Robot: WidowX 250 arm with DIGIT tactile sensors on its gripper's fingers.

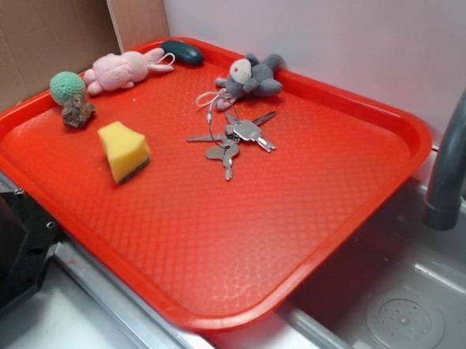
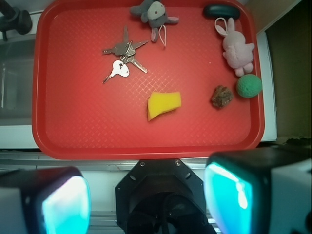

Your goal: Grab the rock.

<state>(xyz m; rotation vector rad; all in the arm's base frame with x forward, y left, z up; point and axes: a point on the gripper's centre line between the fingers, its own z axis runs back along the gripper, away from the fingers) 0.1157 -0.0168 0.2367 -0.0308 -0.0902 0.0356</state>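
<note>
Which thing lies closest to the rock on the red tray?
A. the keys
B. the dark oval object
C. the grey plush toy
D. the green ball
D: the rock sits right beside the green ball, in both views, while the other things lie farther off on the tray.

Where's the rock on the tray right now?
In the wrist view the rock lies right of centre on the red tray, between the yellow sponge and the green ball, nearer the ball.
</note>
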